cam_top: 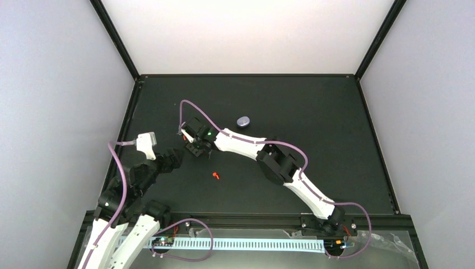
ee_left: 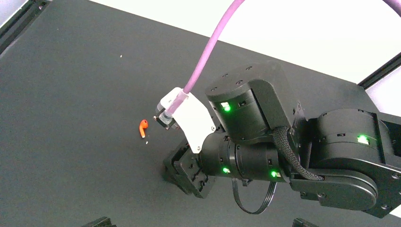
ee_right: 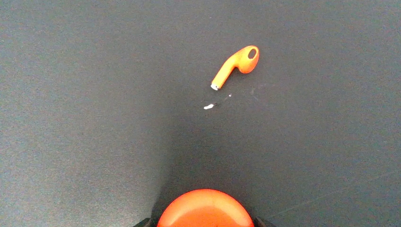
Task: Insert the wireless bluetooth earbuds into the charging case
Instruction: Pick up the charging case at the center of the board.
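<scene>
Orange and tiny, an earbud [ee_right: 235, 67] is lying on the black table [cam_top: 325, 112]. It is sitting ahead of the right gripper [cam_top: 196, 147], near it but not touching. Its stem is pointing back toward the fingers and its rounded head is facing away. A white fleck [ee_right: 208, 106] is resting just beside the stem tip.

The right gripper is clamping an orange case [ee_right: 204, 210]. The right wrist view is cutting this case off at its lower edge, so only a smooth rounded top is showing between two slivers of dark finger. Whether the case is open, and whether anything is sitting inside it, cannot be told.

The left gripper [cam_top: 179, 156] is hanging just left of the right one, with nothing in it. Its fingertips are peeking in at the bottom corners of its own view, spread wide. The right part of that view is being filled by the right arm's wrist, with the earbud showing small beyond it.

A lavender case [cam_top: 243, 121] is sitting farther back on the table, just beyond the right forearm and well apart from the earbud. From overhead it is looking like a shut pebble, and its inside is hidden.
</scene>
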`<state>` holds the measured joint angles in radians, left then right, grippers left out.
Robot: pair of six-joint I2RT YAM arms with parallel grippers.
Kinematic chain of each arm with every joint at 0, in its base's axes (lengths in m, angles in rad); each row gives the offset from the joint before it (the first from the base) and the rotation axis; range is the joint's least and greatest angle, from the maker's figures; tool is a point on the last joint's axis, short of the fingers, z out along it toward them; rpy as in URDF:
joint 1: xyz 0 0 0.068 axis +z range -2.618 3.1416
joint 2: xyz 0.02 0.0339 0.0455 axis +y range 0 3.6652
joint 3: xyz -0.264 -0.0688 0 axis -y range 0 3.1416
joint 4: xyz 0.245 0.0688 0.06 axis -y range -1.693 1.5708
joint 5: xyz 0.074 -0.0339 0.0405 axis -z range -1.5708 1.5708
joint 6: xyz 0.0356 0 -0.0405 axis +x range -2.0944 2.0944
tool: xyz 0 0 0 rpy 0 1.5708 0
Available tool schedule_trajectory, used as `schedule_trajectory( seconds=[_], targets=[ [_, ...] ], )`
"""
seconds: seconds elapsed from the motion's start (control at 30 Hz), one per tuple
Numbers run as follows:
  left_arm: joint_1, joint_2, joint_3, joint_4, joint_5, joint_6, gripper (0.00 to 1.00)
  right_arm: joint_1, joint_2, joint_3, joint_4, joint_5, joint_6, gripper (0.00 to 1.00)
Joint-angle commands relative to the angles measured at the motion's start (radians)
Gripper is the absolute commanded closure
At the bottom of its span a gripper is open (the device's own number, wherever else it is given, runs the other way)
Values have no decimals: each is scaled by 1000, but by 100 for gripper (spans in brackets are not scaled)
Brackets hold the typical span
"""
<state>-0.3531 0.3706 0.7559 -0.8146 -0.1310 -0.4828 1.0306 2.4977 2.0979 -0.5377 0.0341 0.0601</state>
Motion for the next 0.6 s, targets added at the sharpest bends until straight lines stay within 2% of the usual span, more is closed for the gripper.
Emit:
schedule_trajectory(
  seconds=[0.0, 0.37, 0.57],
  targets=[
    [-1, -7, 0, 2, 5, 4, 1, 9, 33, -38, -23, 29, -9, 48],
    [-1, -5, -1, 6, 9, 1, 1, 8, -176, -289, 121, 96, -16, 55],
    [-1, 0, -1, 13, 24, 0, 1, 8, -395, -519, 211, 117, -10, 57]
  ],
)
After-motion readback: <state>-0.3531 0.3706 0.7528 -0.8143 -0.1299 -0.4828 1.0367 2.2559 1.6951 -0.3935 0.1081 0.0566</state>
